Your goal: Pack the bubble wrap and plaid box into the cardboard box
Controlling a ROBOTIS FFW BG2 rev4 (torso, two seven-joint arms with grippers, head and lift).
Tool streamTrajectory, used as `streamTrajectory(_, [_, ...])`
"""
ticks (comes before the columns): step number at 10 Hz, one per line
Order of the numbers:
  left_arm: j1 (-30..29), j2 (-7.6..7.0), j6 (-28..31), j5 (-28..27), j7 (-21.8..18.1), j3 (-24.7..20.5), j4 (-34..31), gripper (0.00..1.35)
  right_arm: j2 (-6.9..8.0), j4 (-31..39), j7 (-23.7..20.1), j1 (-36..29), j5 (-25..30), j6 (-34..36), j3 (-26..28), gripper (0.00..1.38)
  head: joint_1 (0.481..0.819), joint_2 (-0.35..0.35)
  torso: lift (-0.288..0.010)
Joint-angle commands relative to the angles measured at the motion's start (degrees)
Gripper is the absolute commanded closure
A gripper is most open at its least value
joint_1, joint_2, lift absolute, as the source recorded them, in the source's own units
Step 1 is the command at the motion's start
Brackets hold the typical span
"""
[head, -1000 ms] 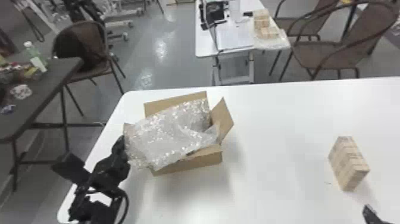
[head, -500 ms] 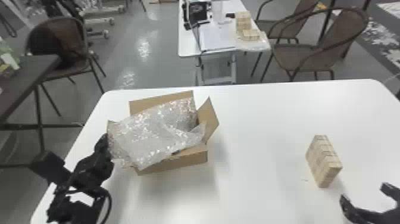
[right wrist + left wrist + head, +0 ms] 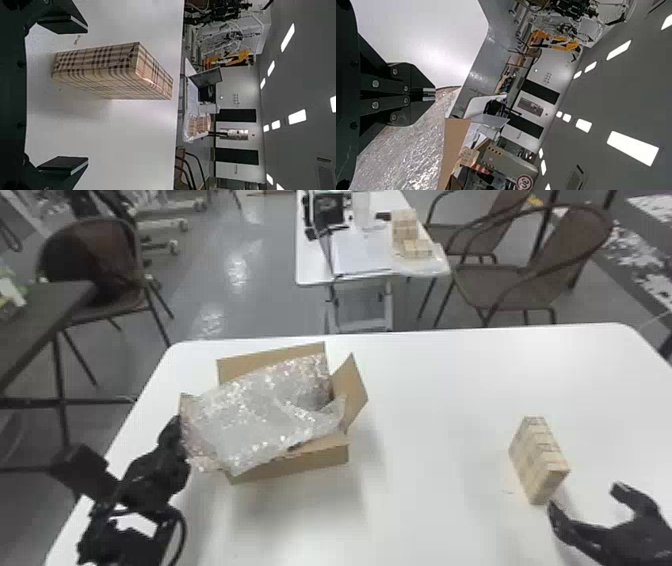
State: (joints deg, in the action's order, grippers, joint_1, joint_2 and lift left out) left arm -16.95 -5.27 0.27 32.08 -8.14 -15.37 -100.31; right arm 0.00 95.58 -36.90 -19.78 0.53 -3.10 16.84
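The bubble wrap (image 3: 270,405) lies bunched across the open cardboard box (image 3: 310,460), covering much of its opening and draping over the left side. At that left end is my left gripper (image 3: 177,427). The left wrist view has this gripper (image 3: 435,94) shut, with the bubble wrap (image 3: 411,154) at its fingertips. On the right of the table stands the plaid box (image 3: 537,460), on a narrow side. My right gripper (image 3: 585,502) is open just nearer than it, nothing between the fingers. From the right wrist, the plaid box (image 3: 107,73) appears beyond the spread gripper (image 3: 84,94).
A wide bare stretch of white table (image 3: 430,430) separates the two boxes. Beyond the far edge are a smaller table (image 3: 312,265) with wooden-looking blocks and chairs (image 3: 540,260). A dark table (image 3: 45,315) stands at the left.
The head view has turned rightward. My right gripper has come in from the lower right and moved nearer the plaid box. The left gripper and bubble wrap keep their places at the cardboard box.
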Motion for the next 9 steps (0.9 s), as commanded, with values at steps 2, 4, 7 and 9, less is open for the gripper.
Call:
streamTrajectory(2, [0.25,0.09,0.0,0.0,-0.21,0.08,0.2,1.21,0.05,-3.3,-0.02,2.46,0.0,-0.68,-2.08,0.13,0.695,0.141,-0.119])
streamTrajectory(4, [0.16,0.09,0.0,0.27,-0.3,0.08,0.38,1.21,0.05,-4.61,0.07,3.96,0.26,-1.73,-2.52,0.13,0.695,0.155,-0.119])
streamTrajectory(7, [0.34,0.35,0.0,0.27,-0.65,-0.01,0.55,1.21,0.05,-5.49,1.74,4.57,0.26,-2.7,-3.4,0.7,0.695,0.162,-0.119])
streamTrajectory(9, [0.25,0.61,0.0,0.27,-0.82,-0.18,0.55,1.21,0.05,-5.32,2.35,4.48,0.35,-2.79,-3.31,0.9,0.695,0.159,-0.119])
